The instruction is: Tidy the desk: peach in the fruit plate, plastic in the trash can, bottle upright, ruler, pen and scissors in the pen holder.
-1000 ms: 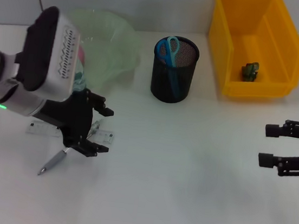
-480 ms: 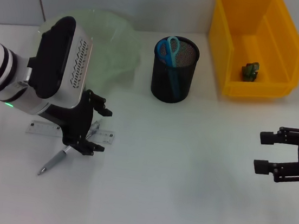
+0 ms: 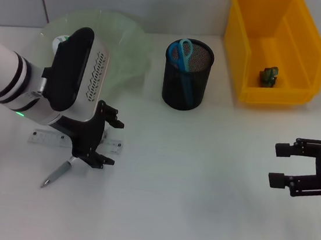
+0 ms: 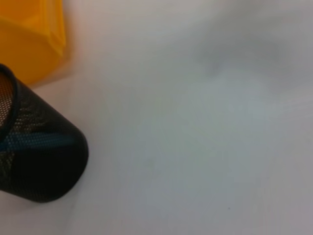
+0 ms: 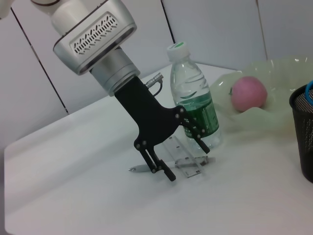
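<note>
My left gripper [image 3: 111,143] is open, low over the clear ruler [image 3: 46,137] and the grey pen [image 3: 57,174]. In the right wrist view the same gripper [image 5: 187,161] straddles the ruler [image 5: 190,165], with the pen [image 5: 142,168] beside it. The bottle [image 5: 192,108] stands upright right behind it. The peach [image 5: 249,93] lies in the green fruit plate [image 5: 288,73]. The black pen holder [image 3: 187,75] holds blue scissors [image 3: 183,52]. Green plastic [image 3: 268,76] lies in the yellow trash can [image 3: 293,92]. My right gripper [image 3: 277,165] is open and empty at the right.
In the head view my left arm hides the peach and most of the bottle; the fruit plate [image 3: 129,40] stands at the back left. The left wrist view shows the pen holder [image 4: 39,161] and a corner of the trash can [image 4: 29,34].
My left arm has swung a little to the right while its gripper stays over the ruler. My right gripper has drifted slightly left and nearer.
</note>
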Robot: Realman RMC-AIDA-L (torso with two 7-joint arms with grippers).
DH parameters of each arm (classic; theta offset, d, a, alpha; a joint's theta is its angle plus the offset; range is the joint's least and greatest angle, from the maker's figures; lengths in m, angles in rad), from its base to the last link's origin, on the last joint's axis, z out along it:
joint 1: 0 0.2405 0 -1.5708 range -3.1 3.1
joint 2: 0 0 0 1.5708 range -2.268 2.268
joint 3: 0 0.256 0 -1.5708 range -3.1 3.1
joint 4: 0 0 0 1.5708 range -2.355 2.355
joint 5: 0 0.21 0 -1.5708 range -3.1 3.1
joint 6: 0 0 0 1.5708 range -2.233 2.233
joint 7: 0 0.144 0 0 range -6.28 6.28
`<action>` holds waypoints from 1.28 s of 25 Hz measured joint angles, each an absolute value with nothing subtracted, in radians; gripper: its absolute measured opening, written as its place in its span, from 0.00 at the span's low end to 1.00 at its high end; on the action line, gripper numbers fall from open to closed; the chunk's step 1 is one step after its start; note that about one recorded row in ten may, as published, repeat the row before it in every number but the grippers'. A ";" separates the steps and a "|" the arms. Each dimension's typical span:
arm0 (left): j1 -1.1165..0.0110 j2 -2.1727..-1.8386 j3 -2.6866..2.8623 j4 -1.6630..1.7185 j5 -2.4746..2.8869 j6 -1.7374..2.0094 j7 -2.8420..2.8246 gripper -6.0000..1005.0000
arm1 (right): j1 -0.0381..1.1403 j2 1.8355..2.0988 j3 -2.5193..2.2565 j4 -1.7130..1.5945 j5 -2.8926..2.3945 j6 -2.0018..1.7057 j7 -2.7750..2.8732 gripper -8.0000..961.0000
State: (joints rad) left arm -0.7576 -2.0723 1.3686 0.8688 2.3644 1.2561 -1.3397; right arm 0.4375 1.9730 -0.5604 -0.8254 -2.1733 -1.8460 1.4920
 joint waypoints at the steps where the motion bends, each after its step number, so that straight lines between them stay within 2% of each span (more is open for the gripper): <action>1: -0.761 -2.072 1.371 0.864 2.365 1.254 -1.338 0.77 | 0.438 1.973 -0.560 -0.825 -2.175 -1.845 1.492 0.85; 32: -0.816 -2.072 1.400 0.797 2.392 1.240 -1.307 0.76 | 0.475 1.995 -0.561 -0.818 -2.253 -1.787 1.517 0.85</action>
State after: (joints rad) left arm -0.8164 -2.0717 1.3997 0.7972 2.3915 1.2405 -1.3067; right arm 0.4746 1.9955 -0.5614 -0.8176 -2.2534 -1.7869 1.5168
